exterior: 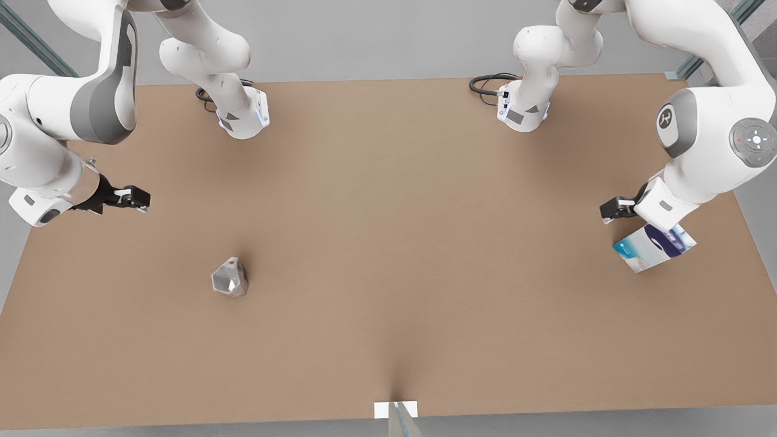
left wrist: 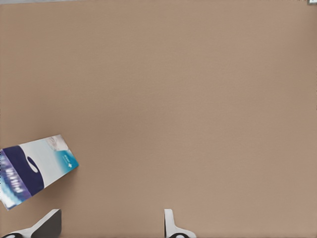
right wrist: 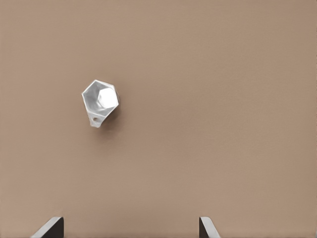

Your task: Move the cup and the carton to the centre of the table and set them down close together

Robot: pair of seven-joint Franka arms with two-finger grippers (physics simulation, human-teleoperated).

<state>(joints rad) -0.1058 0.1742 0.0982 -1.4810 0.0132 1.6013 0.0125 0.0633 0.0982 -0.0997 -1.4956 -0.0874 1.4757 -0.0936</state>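
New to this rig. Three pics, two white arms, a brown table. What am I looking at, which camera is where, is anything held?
Two white robot arms, rendered in a simulator, stand at the far edge of a brown table. The wide picture comes from a fixed camera looking down on the whole scene. The other two come from cameras on each arm's wrist, looking past its claw at the table.

The left claw, at the front view's right, hovers beside the carton, a white, teal and dark blue box; the left wrist view shows the same carton past its open fingers.

The right claw, at the front view's left, hangs short of the cup, a small silvery faceted one, seen again from that wrist. It is open too.

Nothing is held; both things rest on the table, far apart.
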